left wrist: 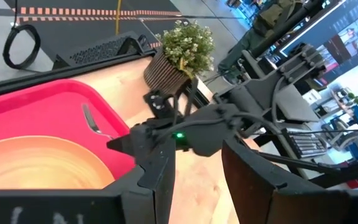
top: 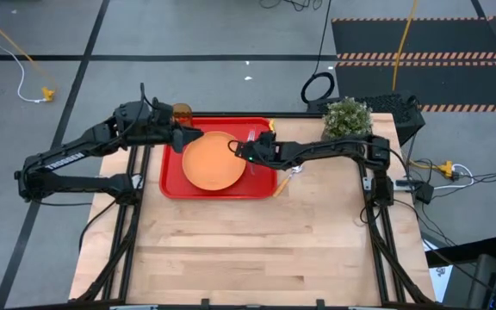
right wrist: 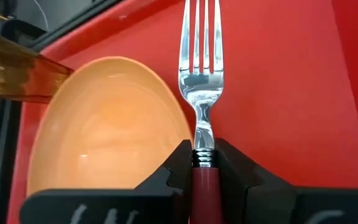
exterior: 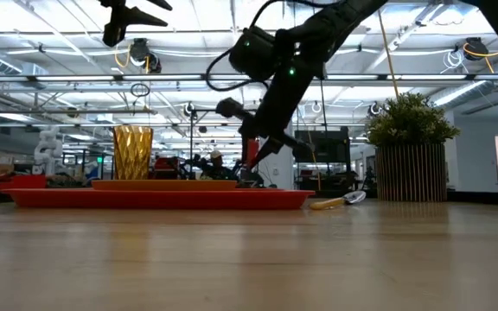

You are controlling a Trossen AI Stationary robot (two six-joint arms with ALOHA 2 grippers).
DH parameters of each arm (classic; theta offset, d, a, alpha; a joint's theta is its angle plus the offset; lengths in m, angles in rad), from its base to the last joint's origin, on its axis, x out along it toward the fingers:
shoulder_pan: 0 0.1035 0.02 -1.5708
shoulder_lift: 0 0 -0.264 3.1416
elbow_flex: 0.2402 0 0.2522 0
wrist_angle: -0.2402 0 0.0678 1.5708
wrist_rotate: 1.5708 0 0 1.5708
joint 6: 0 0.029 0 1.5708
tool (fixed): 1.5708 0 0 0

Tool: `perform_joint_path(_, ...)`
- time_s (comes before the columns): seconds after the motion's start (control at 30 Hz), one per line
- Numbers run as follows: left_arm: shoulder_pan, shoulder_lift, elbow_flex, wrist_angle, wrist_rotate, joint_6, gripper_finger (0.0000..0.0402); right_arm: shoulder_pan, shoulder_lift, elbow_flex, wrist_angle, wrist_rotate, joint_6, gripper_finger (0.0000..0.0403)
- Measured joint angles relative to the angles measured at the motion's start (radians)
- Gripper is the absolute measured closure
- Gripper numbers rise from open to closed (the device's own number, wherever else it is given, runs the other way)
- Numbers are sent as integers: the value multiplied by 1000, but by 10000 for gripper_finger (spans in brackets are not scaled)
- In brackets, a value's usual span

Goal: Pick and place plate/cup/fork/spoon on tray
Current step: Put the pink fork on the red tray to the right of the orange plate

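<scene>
The red tray (top: 172,176) lies at the table's far middle. The orange plate (top: 213,164) lies on it, and the amber cup (exterior: 133,153) stands upright at its far left corner. My right gripper (right wrist: 204,152) is low over the tray, just right of the plate, shut on the fork (right wrist: 199,68). The fork's tines point toward the far edge. The spoon (exterior: 335,202) lies on the table just right of the tray. My left gripper (left wrist: 197,180) is open and empty, raised above the plate's far left rim. My right gripper pinches the fork's pink-red handle (right wrist: 204,180) between its two fingers, right where it meets the metal neck. The fingers slant down toward the plate and lie across the fork. The tines stretch out over the tray floor beside the plate; whether they touch it I cannot tell.
A potted green plant (top: 347,119) stands at the table's far right, beside my right arm. The near half of the wooden table (top: 248,250) is bare wood. Both arms reach over the tray, close to each other.
</scene>
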Motion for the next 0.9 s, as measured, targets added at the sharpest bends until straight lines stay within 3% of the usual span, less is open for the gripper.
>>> perform_joint_path(0.9,-23,0,0,0,-9,-19,270,-4,40,0,-42,-24,-52,355)
